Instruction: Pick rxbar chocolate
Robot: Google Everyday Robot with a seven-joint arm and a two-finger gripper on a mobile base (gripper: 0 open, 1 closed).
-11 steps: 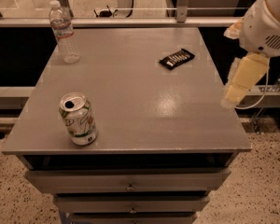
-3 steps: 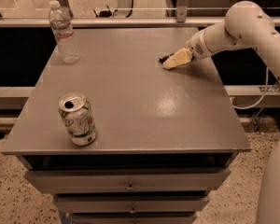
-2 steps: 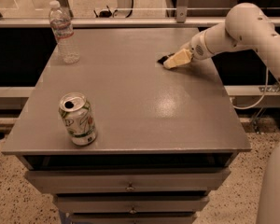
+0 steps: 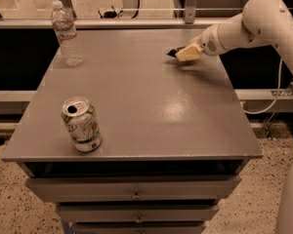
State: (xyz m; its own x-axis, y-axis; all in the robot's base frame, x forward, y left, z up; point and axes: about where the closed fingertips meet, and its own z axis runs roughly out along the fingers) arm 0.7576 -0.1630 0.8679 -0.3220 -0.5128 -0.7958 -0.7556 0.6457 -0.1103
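Observation:
My gripper [image 4: 187,53] is at the far right of the grey table top [image 4: 136,106], at the end of the white arm that reaches in from the right. It is shut on the rxbar chocolate [image 4: 172,53]. Only the bar's black end shows, sticking out to the left of the cream fingers [image 4: 189,52]. The bar and gripper sit just above the table surface, with a shadow under them.
A green-and-white soda can [image 4: 82,124] stands at the front left of the table. A clear water bottle [image 4: 66,33] stands at the back left corner. Drawers [image 4: 136,195] are below the table front. A rail runs behind the table.
The gripper, down over the bar a second ago, has risen slightly, and the bar's black end has moved up with it. Can and bottle have not moved.

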